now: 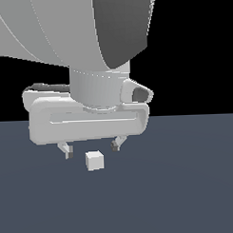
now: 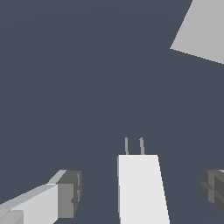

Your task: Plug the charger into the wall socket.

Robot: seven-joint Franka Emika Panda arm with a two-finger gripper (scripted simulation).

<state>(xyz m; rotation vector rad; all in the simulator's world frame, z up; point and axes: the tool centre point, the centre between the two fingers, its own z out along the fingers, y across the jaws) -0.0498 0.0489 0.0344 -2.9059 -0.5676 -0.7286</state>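
Observation:
The charger (image 1: 94, 160) is a small light-grey cube on the dark floor. In the wrist view the charger (image 2: 141, 188) shows two thin prongs (image 2: 134, 145) pointing away from the camera. My gripper (image 1: 92, 148) is open and hovers just above the charger, one finger on each side. In the wrist view the gripper (image 2: 142, 192) straddles the cube, with gaps between it and both fingers (image 2: 68, 194). A corner of the wall socket (image 2: 203, 28), a flat light-grey plate, shows beyond the prongs. Its holes are out of view. The socket does not show in the exterior view.
The dark blue-grey floor (image 1: 188, 197) spreads around the charger. The arm's large white links (image 1: 63, 30) fill the upper part of the exterior view.

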